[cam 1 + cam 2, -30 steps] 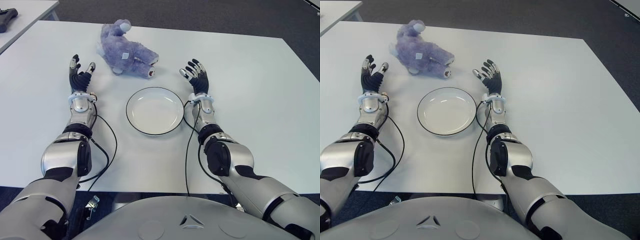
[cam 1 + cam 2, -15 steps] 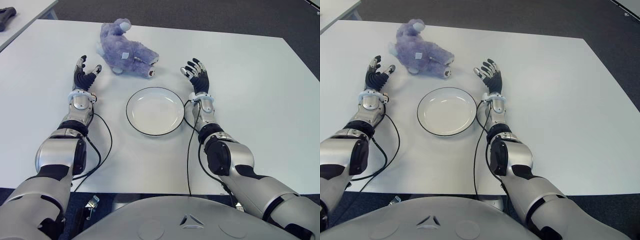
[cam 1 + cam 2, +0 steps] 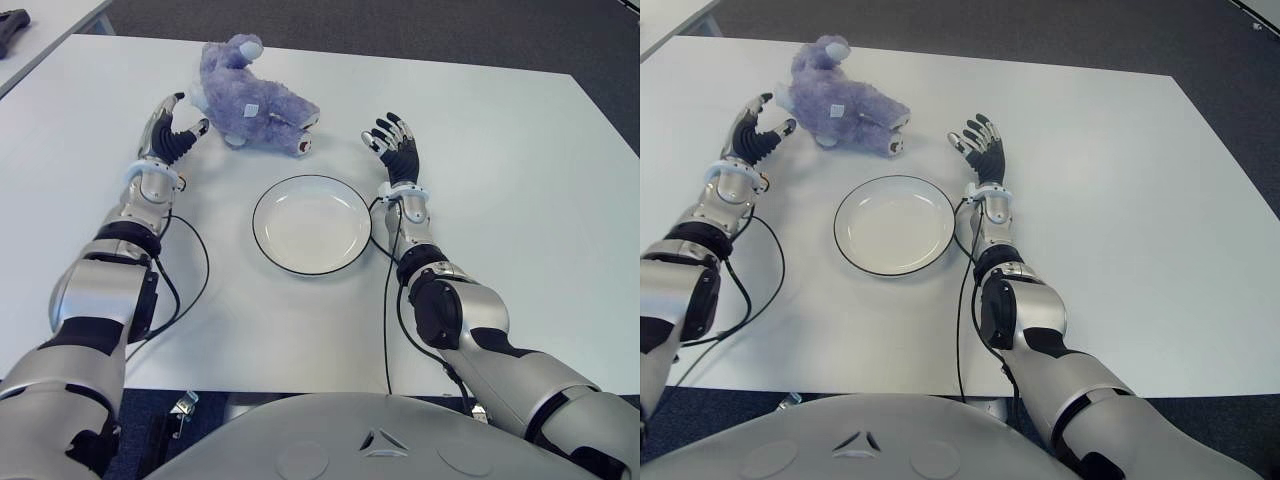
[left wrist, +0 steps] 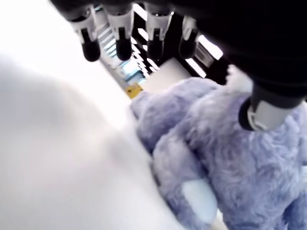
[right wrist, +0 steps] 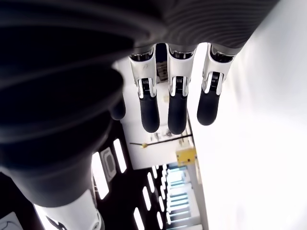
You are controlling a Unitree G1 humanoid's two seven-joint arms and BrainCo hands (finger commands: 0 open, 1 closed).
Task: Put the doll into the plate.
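**Doll beyond the plate, both hands empty**

Doll point(image 3: 252, 100): one purple plush, lying on the white table point(image 3: 520, 170) just beyond the one empty plate point(image 3: 311, 222). In the eye views, the left hand point(image 3: 170, 130) reaches beside the doll's left side, fingers spread; contact is unclear. The right hand point(image 3: 397, 150) shows right of the plate, fingers open, holding nothing. The left wrist view shows fur close under spread fingertips point(image 4: 91, 45); the doll is cut off. The right wrist view shows only extended fingers point(image 5: 176, 103).
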